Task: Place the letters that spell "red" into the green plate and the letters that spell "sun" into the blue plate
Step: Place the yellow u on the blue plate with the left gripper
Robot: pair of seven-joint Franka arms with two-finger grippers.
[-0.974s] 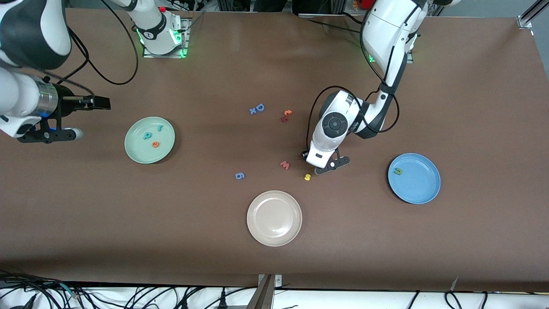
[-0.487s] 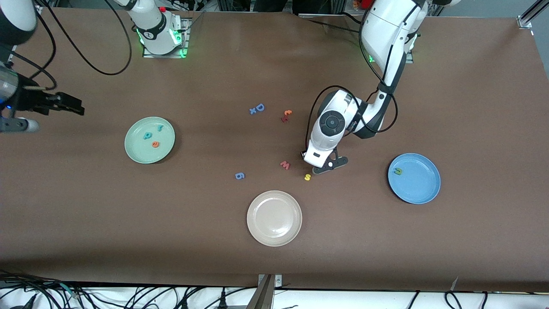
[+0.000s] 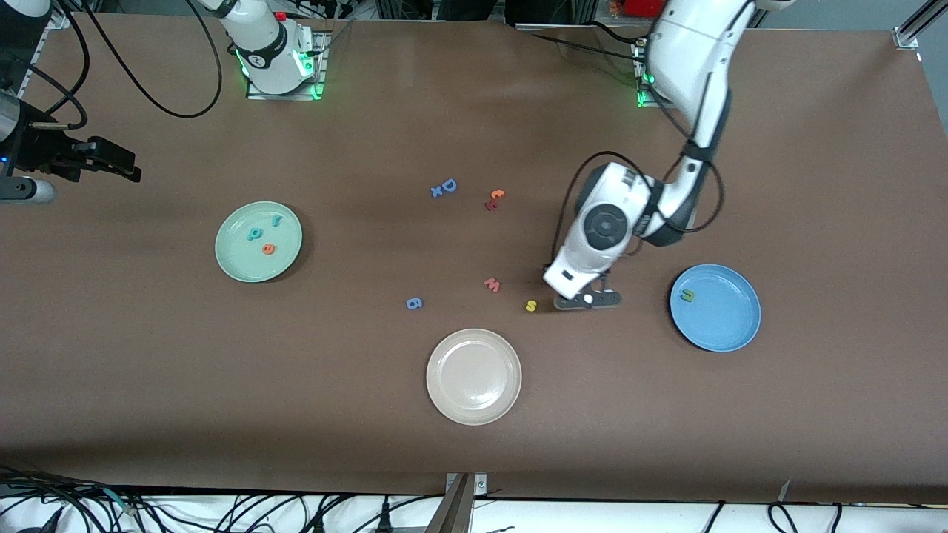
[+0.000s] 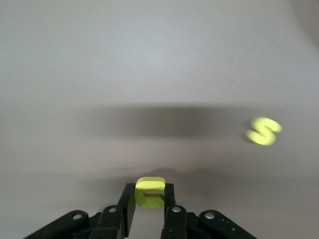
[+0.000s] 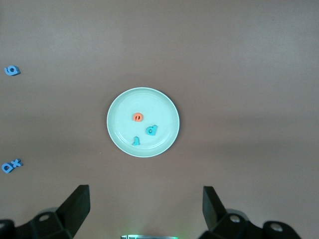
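Note:
In the left wrist view my left gripper point(image 4: 149, 195) is shut on a yellow "u"-shaped letter point(image 4: 149, 184), just above the table. In the front view the left gripper point(image 3: 587, 300) hangs between the yellow "s" point(image 3: 531, 305) and the blue plate point(image 3: 722, 329); the held letter is hidden there. The yellow "s" point(image 4: 263, 131) lies flat on the table. A dark green letter point(image 3: 688, 295) is in the blue plate. The green plate point(image 3: 238, 260) holds a teal "r" point(image 3: 277, 220), a teal "d" point(image 3: 254, 234) and an orange "e" point(image 3: 268, 249). My right gripper point(image 3: 111, 164) waits open, high at its arm's end of the table.
A beige plate point(image 3: 474, 403) sits nearer the front camera than the "s". Loose on the table are a red "w" point(image 3: 492, 284), a blue "6" point(image 3: 414, 303), a blue "D" with an "x" point(image 3: 444, 186) and an orange and a red letter point(image 3: 495, 198).
The left gripper has shut on the yellow "u" and carried it toward the blue plate. The right arm drew back toward its end of the table.

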